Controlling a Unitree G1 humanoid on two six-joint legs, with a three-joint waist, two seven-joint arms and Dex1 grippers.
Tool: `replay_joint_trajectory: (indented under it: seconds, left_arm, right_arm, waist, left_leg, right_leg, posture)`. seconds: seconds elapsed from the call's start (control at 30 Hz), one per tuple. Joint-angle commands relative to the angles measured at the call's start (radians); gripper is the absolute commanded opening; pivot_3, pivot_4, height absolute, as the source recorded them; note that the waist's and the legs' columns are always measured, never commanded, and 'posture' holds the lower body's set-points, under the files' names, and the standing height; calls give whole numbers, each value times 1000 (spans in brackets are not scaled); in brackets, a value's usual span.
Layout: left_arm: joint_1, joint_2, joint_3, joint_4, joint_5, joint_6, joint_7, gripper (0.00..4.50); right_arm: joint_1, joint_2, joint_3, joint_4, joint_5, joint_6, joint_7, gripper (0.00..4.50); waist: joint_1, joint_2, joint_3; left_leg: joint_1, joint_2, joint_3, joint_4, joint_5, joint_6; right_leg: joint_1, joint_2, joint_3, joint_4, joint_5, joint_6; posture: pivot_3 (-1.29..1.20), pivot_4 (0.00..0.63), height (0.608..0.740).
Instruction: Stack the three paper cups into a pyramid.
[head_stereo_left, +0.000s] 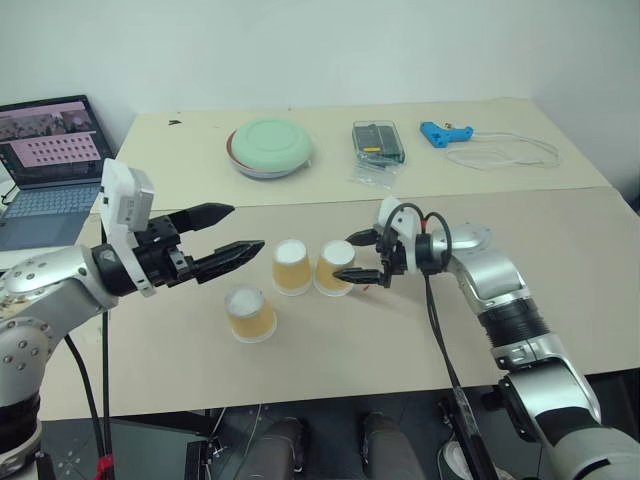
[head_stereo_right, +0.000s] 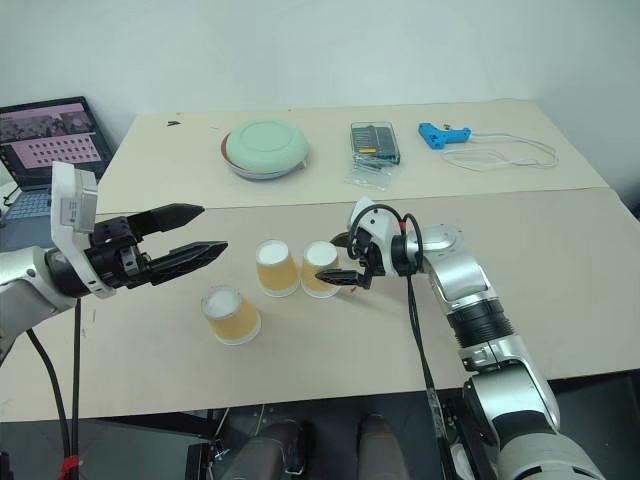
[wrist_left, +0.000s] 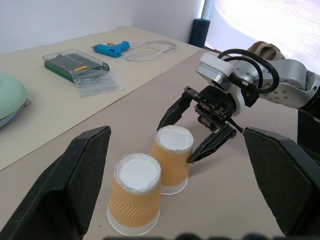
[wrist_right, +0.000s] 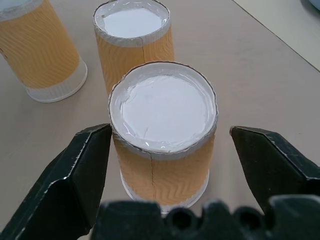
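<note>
Right tool (head_stereo_left: 352, 258) spread around the right cup (head_stereo_left: 334, 268); left tool (head_stereo_left: 236, 232) spread, hovering left of the cups.

Three paper cups, yellow-orange ribbed sides, white bases up, all inverted on the worktop. Two stand side by side, just about touching: middle cup (head_stereo_left: 292, 266) and right cup (head_stereo_left: 334, 267). Third cup (head_stereo_left: 249, 313) sits apart, nearer the front edge, to the left. Nothing stacked yet.
</note>
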Motion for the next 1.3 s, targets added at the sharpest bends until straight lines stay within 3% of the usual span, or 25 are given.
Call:
replay_joint_trajectory:
  seconds: [0.03,0.27,0.33,0.6,0.87,1.0,1.3]
  left_arm:
    - [-7,12,29,-25,-9,-6,2,4500]
    - [-4,12,26,-21,6,-11,0,4500]
    - [18,3,15,-40,40,-23,20,4500]
    - [205,19,118,-148,-8,19,35,4500]
    - [374,45,160,-169,38,13,-21,4500]
    - [395,45,103,-170,110,-19,-42,4500]
    - [369,13,-45,-107,256,-96,-102,4500]
  right_arm:
    - [-24,-25,-44,-85,34,14,9,4467]
    - [-11,-102,-104,-254,112,107,26,4467]
    - [20,-155,-140,-381,158,171,30,4467]
    - [142,-319,-170,-686,282,309,52,4467]
    - [138,-299,-152,-714,305,319,3,4467]
    - [121,-289,-149,-718,321,321,-8,4467]
    - [131,-313,-145,-742,352,331,-9,4467]
  waist:
    - [1,0,0]
    - [2,0,0]
    - [2,0,0]
    - [1,0,0]
    - [5,0,0]
    - [7,0,0]
    - [13,0,0]
  left_leg:
    - [0,0,0,0,0,0]
    - [-1,0,0,0,0,0]
    - [-1,0,0,0,0,0]
    - [-2,1,0,0,-1,1]
    - [0,3,2,0,-1,0]
    - [-2,3,2,0,-1,0]
    - [-2,3,3,0,-2,0]
  right_leg:
    - [0,0,0,0,0,0]
    - [0,0,0,0,0,0]
    - [0,0,0,0,0,0]
    - [0,-1,0,-1,0,0]
    - [1,-2,1,-2,-5,7]
    - [0,-2,1,-2,-1,1]
    - [0,-2,0,-3,-1,1]
  posture:
    - [0,150,739]
    - [0,150,739]
    - [0,150,739]
    - [0,150,739]
    - [0,150,739]
    - [0,150,739]
    - [0,150,739]
